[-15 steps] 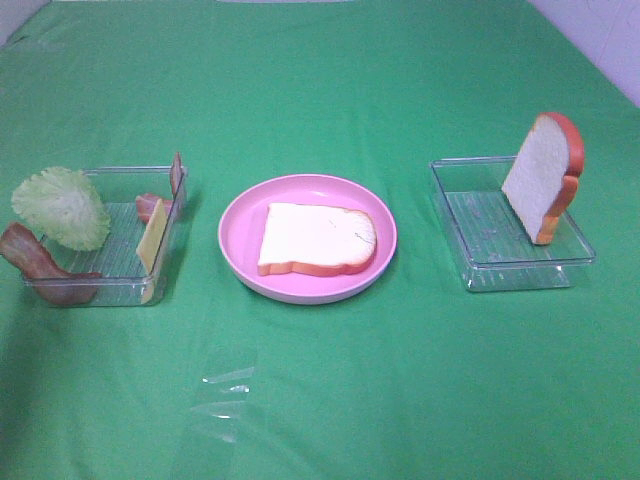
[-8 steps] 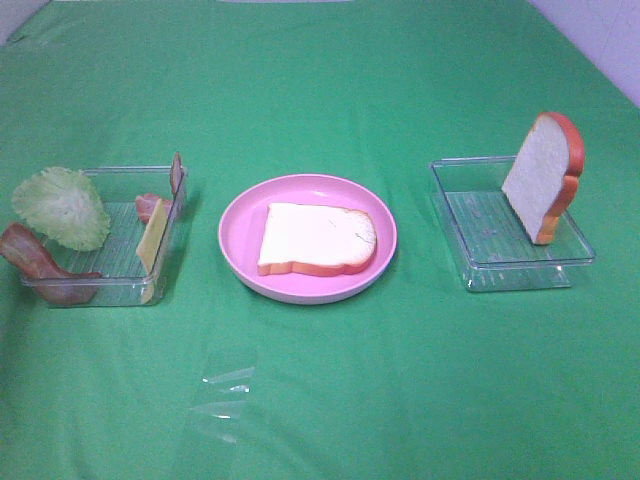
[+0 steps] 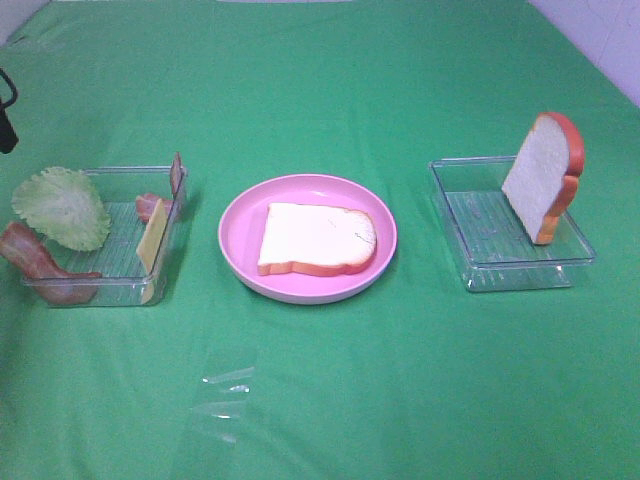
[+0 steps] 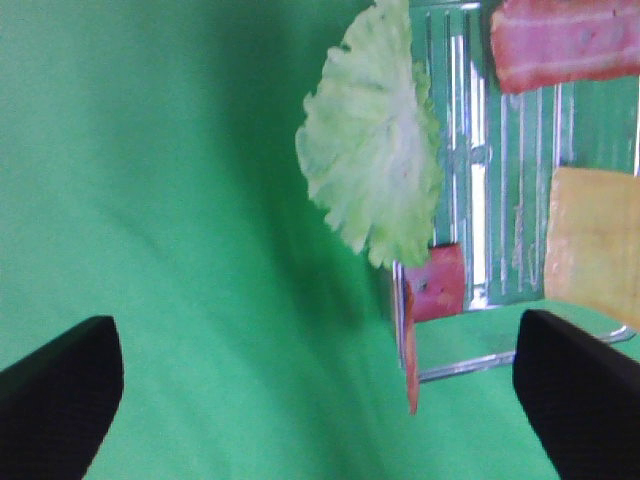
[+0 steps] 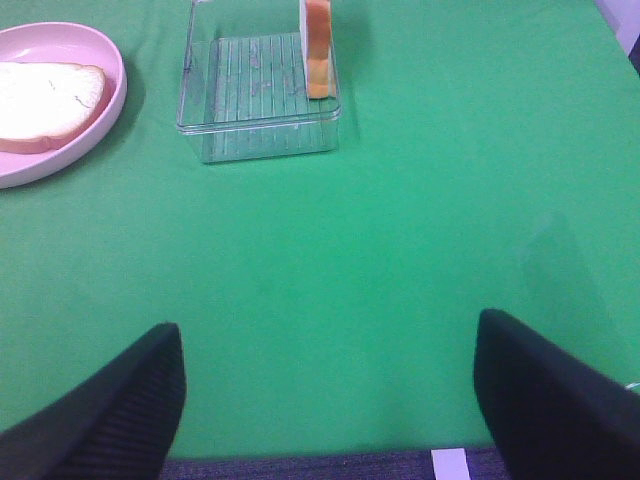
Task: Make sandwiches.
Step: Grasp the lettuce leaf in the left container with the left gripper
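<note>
Left jaws: the left gripper (image 4: 315, 335) is spread wide with nothing held; green cloth is seen between its fingers, and the lettuce leaf (image 4: 375, 140) lies just beyond them.
Right jaws: the right gripper (image 5: 327, 330) is set well apart and holds nothing; it is poised over the near edge of the tabletop.
Bread slice (image 3: 317, 238): laid flat on the pink plate (image 3: 235, 235) at the middle of the tabletop; its long axis runs left to right and its rounded top is turned to the right edge.
Second bread slice (image 3: 543, 175): stood on edge in the right tray (image 3: 470, 260), leaned against the right wall, rounded top up.
Lettuce leaf: draped over the left wall of the left tray (image 3: 100, 290).
Bacon strip (image 3: 35, 262): hung over that tray's near left corner.
Cheese square (image 3: 152, 240): propped on edge against that tray's right wall.
Surface: the tabletop is covered by a green cloth (image 3: 400, 380).
Room: a pale wall (image 3: 600, 40) is seen past the far right corner.
Change: a dark arm part (image 3: 5, 110) has come into view at the left edge; food, plate and trays have stayed put.
</note>
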`<state>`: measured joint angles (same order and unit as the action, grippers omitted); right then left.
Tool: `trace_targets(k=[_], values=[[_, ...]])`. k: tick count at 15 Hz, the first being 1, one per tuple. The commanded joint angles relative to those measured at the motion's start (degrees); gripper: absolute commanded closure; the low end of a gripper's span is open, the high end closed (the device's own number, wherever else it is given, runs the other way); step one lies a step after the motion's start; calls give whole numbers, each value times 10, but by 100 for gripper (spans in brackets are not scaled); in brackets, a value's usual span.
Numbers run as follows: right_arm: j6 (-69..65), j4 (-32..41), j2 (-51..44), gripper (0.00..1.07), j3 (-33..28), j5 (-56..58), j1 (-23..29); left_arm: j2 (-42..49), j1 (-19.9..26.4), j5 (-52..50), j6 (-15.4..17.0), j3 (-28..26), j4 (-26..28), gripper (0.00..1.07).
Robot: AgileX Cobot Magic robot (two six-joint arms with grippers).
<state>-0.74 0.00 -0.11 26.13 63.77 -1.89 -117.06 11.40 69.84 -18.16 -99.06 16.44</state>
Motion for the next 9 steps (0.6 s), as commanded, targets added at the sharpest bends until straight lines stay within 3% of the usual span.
trace_targets(k=[1, 9], values=[[7, -3, -15, 30, -2, -3, -3, -67, -3, 56, -8, -45, 32, 9], [7, -3, -15, 30, -2, -3, -3, -133, -24, 57, -32, -46, 57, 9]])
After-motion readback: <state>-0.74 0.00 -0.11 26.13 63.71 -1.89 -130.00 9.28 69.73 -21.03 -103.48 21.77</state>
